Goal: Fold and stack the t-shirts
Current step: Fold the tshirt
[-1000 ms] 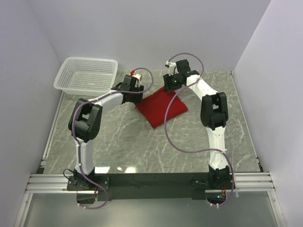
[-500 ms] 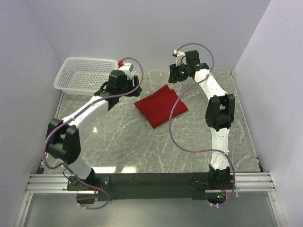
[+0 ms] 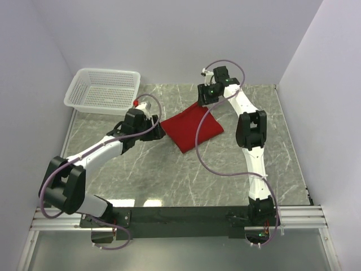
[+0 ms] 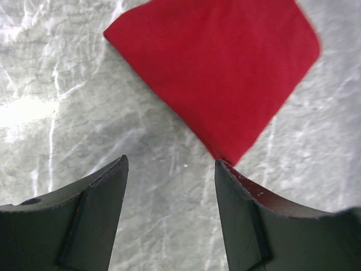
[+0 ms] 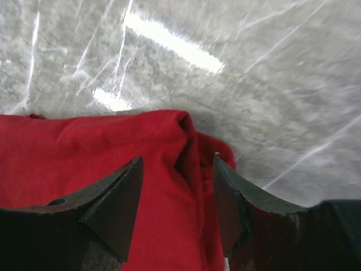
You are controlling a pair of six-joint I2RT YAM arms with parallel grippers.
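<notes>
A red folded t-shirt (image 3: 192,127) lies on the marble table at the back middle. My left gripper (image 3: 154,125) is open and empty just left of the shirt's left corner. In the left wrist view the left gripper (image 4: 170,165) hangs over bare marble, and the shirt (image 4: 220,68) lies ahead, its corner beside the right fingertip (image 4: 225,172). My right gripper (image 3: 202,103) is open at the shirt's far corner. In the right wrist view the right gripper (image 5: 176,161) straddles the bunched corner of the shirt (image 5: 96,155), not closed on it.
A white mesh basket (image 3: 105,89) stands at the back left, with nothing visible in it. Walls close in the table on the left, back and right. Purple cables loop from both arms, and the right one hangs over the shirt.
The left arm swung away from the shirt's far-left corner, rose toward the basket, then came down beside the shirt's left corner. The right gripper lifted off and returned to the far corner.
</notes>
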